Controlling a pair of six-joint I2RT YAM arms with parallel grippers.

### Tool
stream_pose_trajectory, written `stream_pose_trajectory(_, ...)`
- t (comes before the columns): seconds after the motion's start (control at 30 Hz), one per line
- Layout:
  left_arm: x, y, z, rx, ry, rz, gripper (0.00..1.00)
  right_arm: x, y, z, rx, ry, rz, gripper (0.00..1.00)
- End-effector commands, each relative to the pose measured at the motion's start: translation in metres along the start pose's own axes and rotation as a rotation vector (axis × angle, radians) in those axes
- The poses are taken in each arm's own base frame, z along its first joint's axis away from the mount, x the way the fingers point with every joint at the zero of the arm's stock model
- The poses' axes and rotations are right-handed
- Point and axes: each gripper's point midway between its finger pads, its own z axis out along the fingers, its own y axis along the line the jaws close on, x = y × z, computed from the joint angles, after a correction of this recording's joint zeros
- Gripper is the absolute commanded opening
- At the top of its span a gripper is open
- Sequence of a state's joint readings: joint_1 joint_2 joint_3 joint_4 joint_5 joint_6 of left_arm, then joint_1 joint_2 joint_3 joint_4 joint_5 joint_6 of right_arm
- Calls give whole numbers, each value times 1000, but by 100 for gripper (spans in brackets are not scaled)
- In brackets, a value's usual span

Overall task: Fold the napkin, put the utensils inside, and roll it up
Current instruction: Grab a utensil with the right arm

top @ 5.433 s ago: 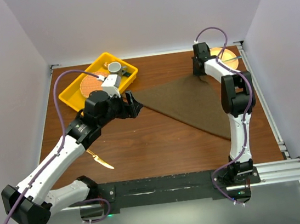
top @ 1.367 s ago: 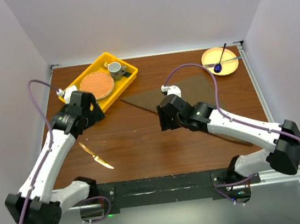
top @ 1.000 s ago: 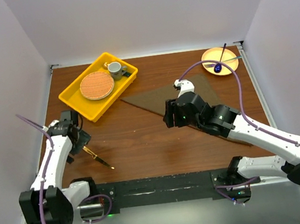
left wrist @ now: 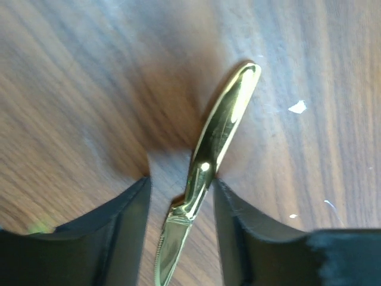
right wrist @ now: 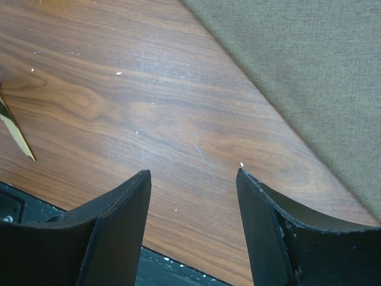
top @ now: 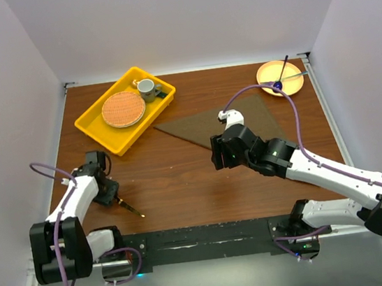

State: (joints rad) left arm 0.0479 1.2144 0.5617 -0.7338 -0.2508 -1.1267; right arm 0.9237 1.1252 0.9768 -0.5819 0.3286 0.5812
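Observation:
The napkin [top: 196, 125] lies folded into a triangle in the middle-right of the table, and its olive cloth fills the upper right of the right wrist view [right wrist: 309, 59]. One gold utensil, a knife [top: 133, 208], lies near the front left. My left gripper [top: 106, 191] is down over its handle. In the left wrist view the knife [left wrist: 223, 119] runs between the jaws of my left gripper [left wrist: 181, 179]. The right finger [left wrist: 238, 220] touches the handle and a gap remains on the other side. My right gripper [top: 219, 155] hovers open over bare wood by the napkin's near edge [right wrist: 193, 173].
A yellow tray [top: 97, 127] at the back left holds a round orange woven mat [top: 123, 109] and a mug [top: 145, 87]. An orange plate [top: 293, 86] at the back right carries a dark blue spoon and a teal-handled utensil. The knife's blade tip [right wrist: 15, 134] shows in the right wrist view.
My left arm swung from beside the tray down to the front left and lowered over the knife, its jaws narrowing around the handle. The right gripper rose and moved away from the orange plate, opening.

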Motion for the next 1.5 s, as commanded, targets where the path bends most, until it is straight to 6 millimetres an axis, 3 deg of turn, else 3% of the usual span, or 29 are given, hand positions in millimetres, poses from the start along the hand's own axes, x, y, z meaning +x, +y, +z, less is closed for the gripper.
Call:
stream_pose_trajectory(0.0, 25, 12, 23, -4, 56, -123, 42, -10, -5, -7, 17, -44, -11, 63)
stream_pose_trajectory(0.3, 12, -5, 3, 119, 10, -94, 1, -19, -12, -20, 37, -71, -14, 64)
stream_pose_trajectory(0.5, 1, -13, -31, 174, -31, -3, 0, -27, -13, -28, 36, -98, -8, 64)
stream_pose_trajectory(0.67, -7, -47, -82, 270, -151, 209, 0, -31, -20, -34, 71, -109, -14, 66)
stream_pose_trajectory(0.7, -2, -61, -101, 316, -182, 283, 0, -34, -20, -36, 71, -115, -16, 66)
stream_pose_trajectory(0.77, 3, -76, -117, 362, -227, 377, 0, -37, -23, -39, 84, -122, -18, 66)
stream_pose_trajectory(0.8, 16, -84, -129, 405, -253, 461, 0, -41, -22, -42, 82, -131, -18, 66)
stream_pose_trajectory(0.83, 21, -106, -146, 499, -284, 507, 0, -42, -24, -44, 87, -136, -21, 67)
stream_pose_trajectory(0.9, 41, -121, -165, 581, -336, 697, 0, -50, -25, -51, 95, -158, -22, 69)
stream_pose_trajectory(0.93, 47, -144, -183, 679, -403, 804, 0, -51, -27, -53, 102, -157, -28, 70)
stream_pose_trajectory(1.0, 49, -151, -198, 670, -460, 846, 0, -58, -28, -60, 103, -179, -31, 73)
stream_pose_trajectory(1.17, 73, -158, -192, 710, -387, 944, 0, -59, -28, -57, 117, -153, -76, 74)
stream_pose_trajectory(1.2, 79, -157, -186, 717, -363, 969, 4, -59, -27, -56, 118, -148, -87, 75)
stream_pose_trajectory(1.23, 82, -157, -178, 691, -356, 1007, 14, -56, -21, -54, 88, -131, -97, 76)
stream_pose_trajectory(1.27, 83, -154, -174, 667, -345, 1020, 32, -54, -14, -48, 62, -108, -137, 77)
stream_pose_trajectory(1.3, 82, -152, -170, 651, -342, 1018, 40, -50, -7, -44, 24, -82, -168, 78)
stream_pose_trajectory(1.33, 80, -150, -179, 689, -345, 965, 47, -43, 6, -39, -39, -39, -206, 79)
stream_pose_trajectory(1.37, 78, -151, -184, 728, -351, 931, 60, -42, 10, -34, -58, -18, -276, 79)
stream_pose_trajectory(1.4, 77, -153, -189, 784, -354, 888, 68, -34, 13, -17, -52, 29, -325, 79)
stream_pose_trajectory(1.43, 70, -150, -205, 847, -359, 813, 78, -30, 19, -9, -84, 48, -378, 79)
stream_pose_trajectory(1.47, 62, -148, -209, 856, -361, 767, 92, -28, 21, 0, -100, 52, -463, 81)
